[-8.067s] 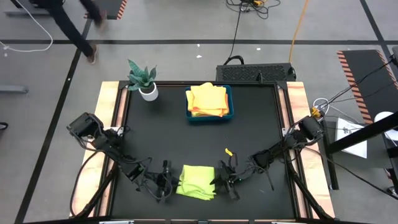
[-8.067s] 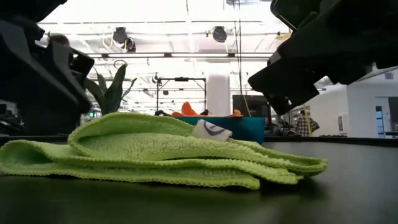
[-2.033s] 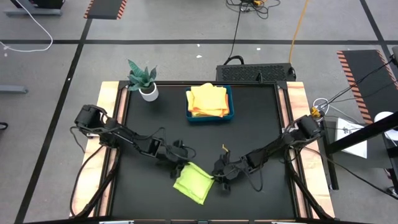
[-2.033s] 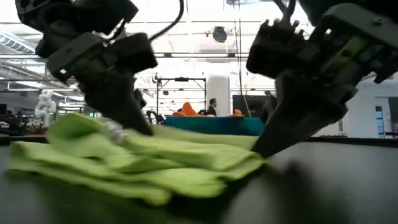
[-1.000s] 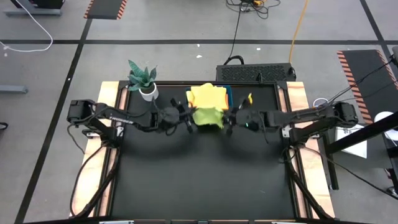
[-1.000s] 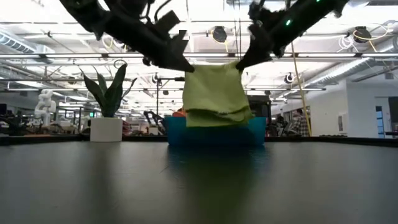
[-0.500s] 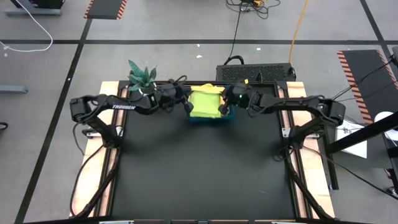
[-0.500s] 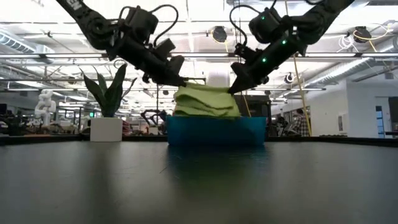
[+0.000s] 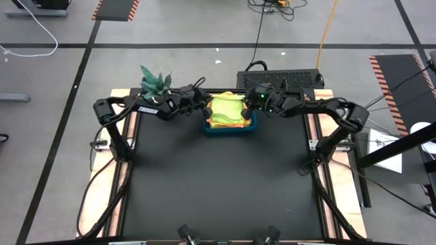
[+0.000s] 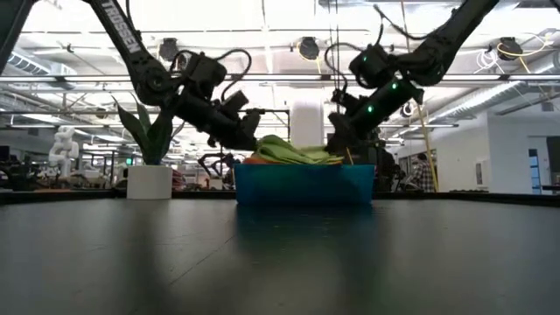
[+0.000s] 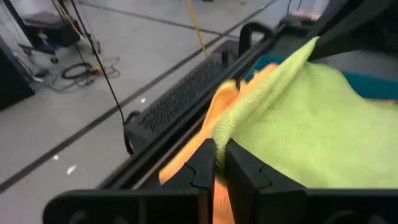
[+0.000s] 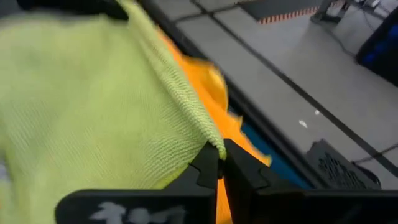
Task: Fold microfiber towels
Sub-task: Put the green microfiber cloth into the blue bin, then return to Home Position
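Folded lime-green microfiber towel (image 9: 227,111) hangs from its raised far edge and drapes onto the orange and yellow towel stack (image 9: 234,124) in the rigid blue rectangular tray (image 10: 302,185) at the far edge of the black surface (image 9: 218,177). Left tool (image 9: 205,109) and right tool (image 9: 251,103) flank the tray. Each is pinched shut on a corner of the green towel.

Tray (image 9: 251,126) interior under towels (image 9: 227,111)
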